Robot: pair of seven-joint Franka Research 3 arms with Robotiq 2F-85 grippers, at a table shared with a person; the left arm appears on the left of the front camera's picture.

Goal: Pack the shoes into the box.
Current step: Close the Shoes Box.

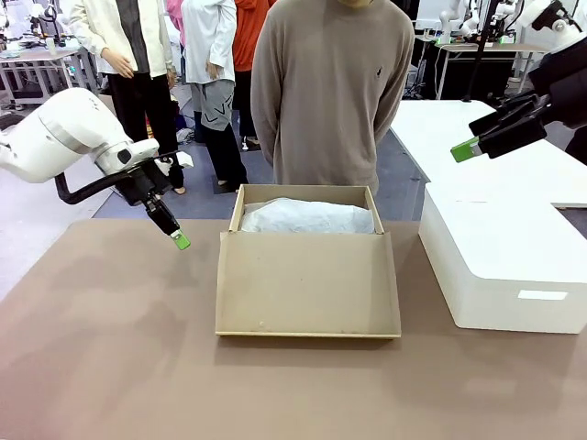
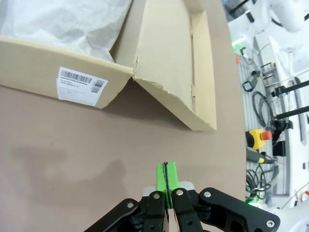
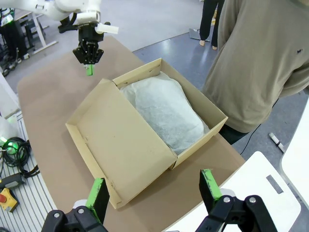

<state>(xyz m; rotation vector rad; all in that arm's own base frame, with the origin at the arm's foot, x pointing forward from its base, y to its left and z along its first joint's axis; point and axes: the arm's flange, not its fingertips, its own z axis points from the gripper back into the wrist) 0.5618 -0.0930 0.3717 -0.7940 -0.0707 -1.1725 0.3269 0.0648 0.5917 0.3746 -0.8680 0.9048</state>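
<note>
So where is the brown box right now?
The box sits mid-table in the front view, lid flap open toward the robot, white tissue paper inside, the person just behind it.

A brown table (image 1: 110, 348) spreads wide across the room. At its far side stands a person in a grey-brown sweater (image 1: 330, 92), arms behind the back. To the right sits a big white block (image 1: 500, 266) — low, with rounded corners. Behind, more people (image 1: 170, 55) stand on the grey floor. Cables (image 2: 263, 104) and a red button (image 2: 258, 137) lie beside the table.
</note>
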